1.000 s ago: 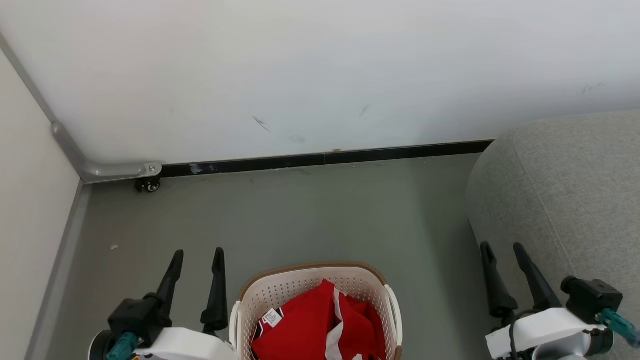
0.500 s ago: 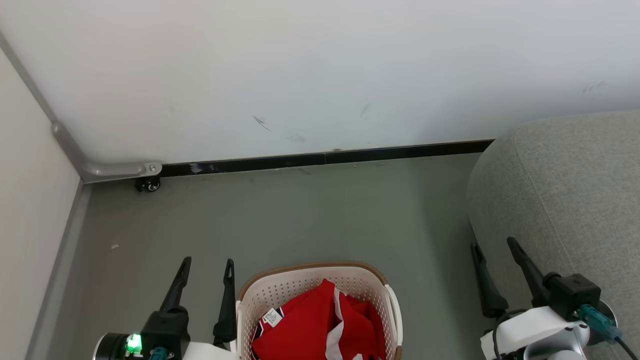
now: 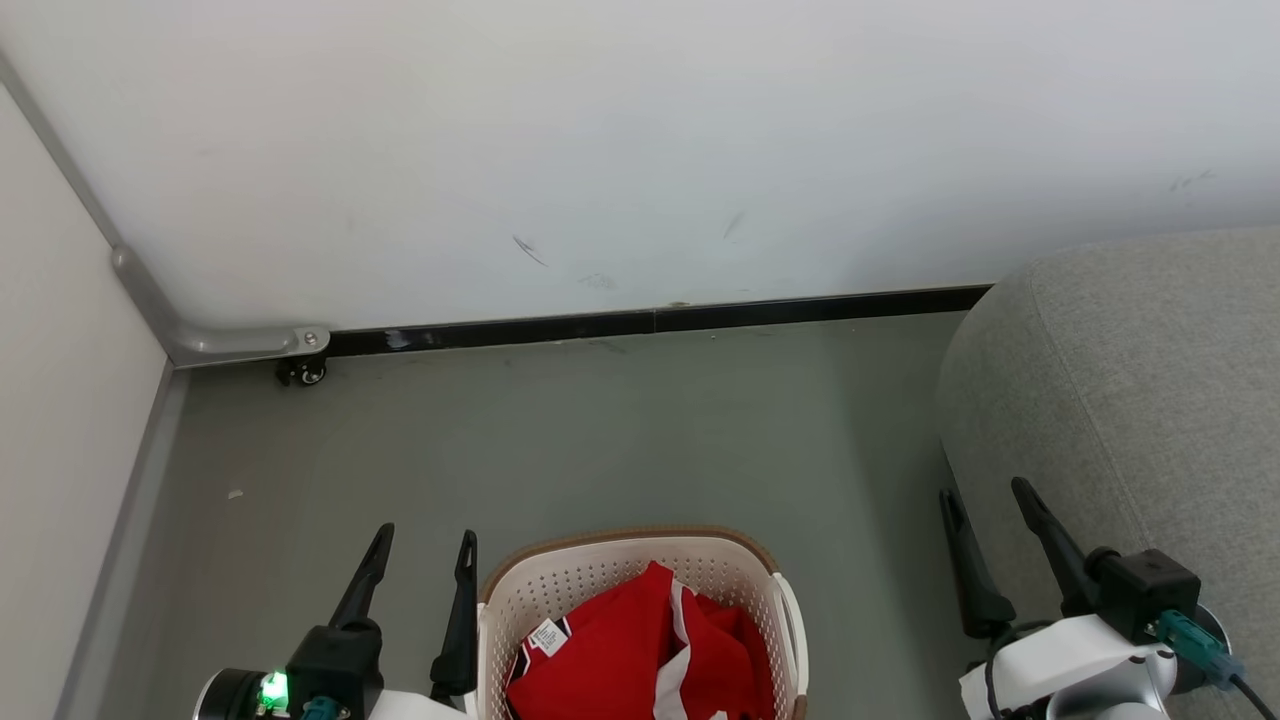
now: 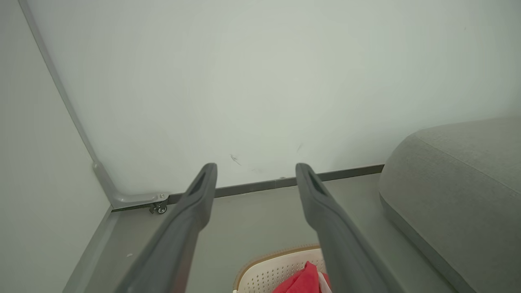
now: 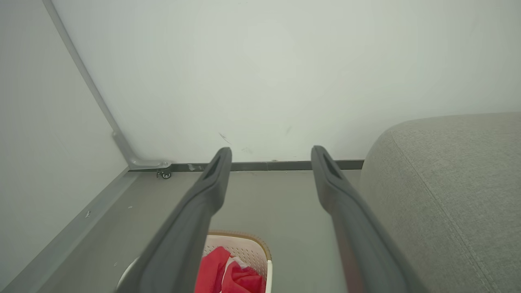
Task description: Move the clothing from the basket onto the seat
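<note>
Bright, even, diffuse light; faint shadow on the grey-green floor (image 3: 620,430) beside the rounded grey fabric seat (image 3: 1120,380). Wrist views softer, bowing the grey metal corner strip (image 4: 134,199).

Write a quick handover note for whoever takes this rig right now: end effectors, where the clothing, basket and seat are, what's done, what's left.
Left end effector: open, empty, just left of the basket.
Right end effector: open, empty, in front of the seat.
Clothing: red heap inside the basket, which stands on the floor between the two end effectors.
Seat: on the robot's right; the part in view carries no clothing.
Done: nothing moved.
Left: lift the clothing out and lay it on the seat.
</note>
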You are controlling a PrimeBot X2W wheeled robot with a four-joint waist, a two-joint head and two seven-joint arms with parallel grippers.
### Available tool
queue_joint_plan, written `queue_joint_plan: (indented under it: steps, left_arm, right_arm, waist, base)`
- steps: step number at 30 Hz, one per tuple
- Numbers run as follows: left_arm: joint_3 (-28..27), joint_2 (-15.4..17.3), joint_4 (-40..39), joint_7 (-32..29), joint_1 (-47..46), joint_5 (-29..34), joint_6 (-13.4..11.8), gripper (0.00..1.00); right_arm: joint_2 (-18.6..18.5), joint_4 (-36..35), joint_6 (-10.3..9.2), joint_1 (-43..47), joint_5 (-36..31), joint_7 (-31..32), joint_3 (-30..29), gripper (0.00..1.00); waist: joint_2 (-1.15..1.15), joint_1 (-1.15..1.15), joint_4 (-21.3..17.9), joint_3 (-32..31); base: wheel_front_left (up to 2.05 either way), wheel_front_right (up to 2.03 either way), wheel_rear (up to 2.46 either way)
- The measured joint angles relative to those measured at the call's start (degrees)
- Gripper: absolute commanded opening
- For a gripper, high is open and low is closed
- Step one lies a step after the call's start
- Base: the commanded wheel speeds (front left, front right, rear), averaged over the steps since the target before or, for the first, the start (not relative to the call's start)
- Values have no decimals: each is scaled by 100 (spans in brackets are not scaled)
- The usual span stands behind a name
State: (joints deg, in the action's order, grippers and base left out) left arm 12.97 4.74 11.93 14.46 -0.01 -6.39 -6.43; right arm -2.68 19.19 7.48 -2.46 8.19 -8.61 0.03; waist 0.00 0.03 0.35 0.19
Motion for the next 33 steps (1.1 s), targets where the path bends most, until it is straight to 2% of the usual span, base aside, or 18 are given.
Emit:
queue_joint_plan:
  steps: [33]
  left_arm:
    - [-97, -66, 66, 0, -3, -9, -13, 100]
  right_arm:
    - [1, -5, 0, 11, 153, -5, 47, 100]
  waist:
    - [0, -1, 1, 23]
  base:
    - [0, 0, 0]
